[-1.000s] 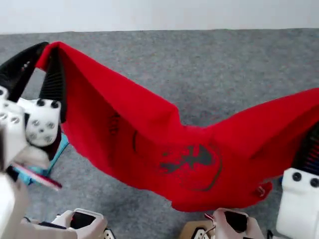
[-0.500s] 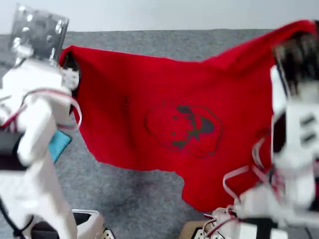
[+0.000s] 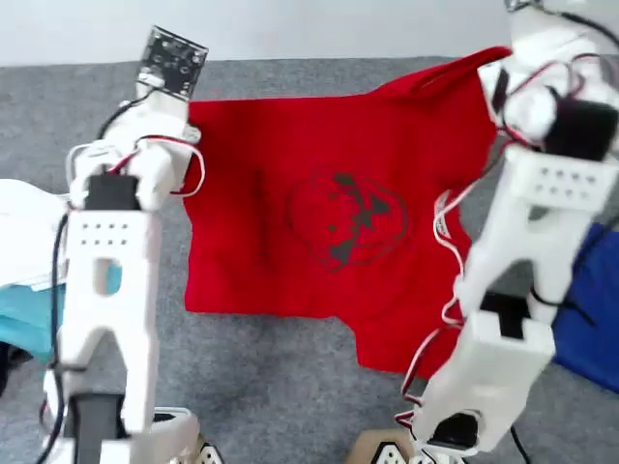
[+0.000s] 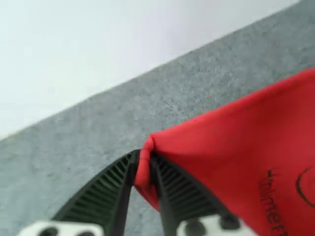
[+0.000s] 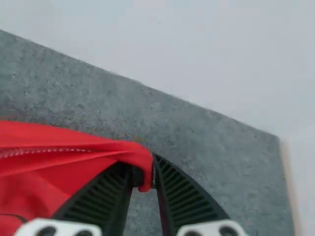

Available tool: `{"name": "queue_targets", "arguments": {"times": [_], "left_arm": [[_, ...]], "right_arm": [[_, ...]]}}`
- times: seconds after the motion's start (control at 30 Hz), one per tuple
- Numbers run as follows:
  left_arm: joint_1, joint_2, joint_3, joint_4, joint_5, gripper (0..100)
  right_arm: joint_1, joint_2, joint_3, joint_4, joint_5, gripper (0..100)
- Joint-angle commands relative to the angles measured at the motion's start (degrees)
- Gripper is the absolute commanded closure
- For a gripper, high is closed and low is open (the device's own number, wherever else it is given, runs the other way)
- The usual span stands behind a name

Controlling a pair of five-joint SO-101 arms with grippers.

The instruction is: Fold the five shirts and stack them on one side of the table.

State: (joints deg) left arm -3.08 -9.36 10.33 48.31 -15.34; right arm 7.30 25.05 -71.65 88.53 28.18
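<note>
Red shirt (image 3: pixel 329 222): lies spread across grey table cover (image 3: pixel 290 406), dark round print up, far edge raised. Left gripper (image 4: pixel 144 162) pinches one far corner, right gripper (image 5: pixel 142 173) the other; both jaw pairs pressed onto bunched cloth. Fabric soft knit, limp, light; judged to sag between holds and drag on fuzzy felt-like cover rather than slide. Best holds: corners, hems, doubled folds. Stitched hem shows at right pinch. Blue cloth (image 3: pixel 590 329) at right edge, white and teal cloth (image 3: pixel 29 280) at left.

Left gripper (image 4: pixel 143 160) and right gripper (image 5: pixel 142 169) swing the sagging shirt (image 3: pixel 329 232) out to the table's (image 3: pixel 280 396) far edge, stretching it out.
</note>
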Motion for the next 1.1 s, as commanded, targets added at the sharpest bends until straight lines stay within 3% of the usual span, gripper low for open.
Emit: {"name": "queue_targets", "arguments": {"times": [0.0,0.13,0.33,0.67,0.83,1.07], "left_arm": [[-0.7,8.18,-3.3,-6.68,-0.53,99],[-0.7,20.22,-13.41,-8.0,-0.53,99],[-1.05,36.57,-35.03,-3.52,-0.53,99],[-1.41,59.78,-75.56,13.8,-4.92,99],[-1.85,65.93,-89.01,25.76,-7.3,99],[-1.58,68.66,-95.96,44.48,-15.12,99]], "right_arm": [[-0.04,4.79,-1.23,-5.85,-0.53,98.8],[0.13,11.21,-1.32,-12.97,-0.18,98.8],[0.13,15.96,-1.32,-24.48,0.79,98.8],[0.13,19.91,-1.32,-36.97,6.86,98.8],[-0.04,19.56,-1.32,-33.8,7.74,98.8],[0.13,18.24,-1.76,-12.97,10.2,98.8]]}}
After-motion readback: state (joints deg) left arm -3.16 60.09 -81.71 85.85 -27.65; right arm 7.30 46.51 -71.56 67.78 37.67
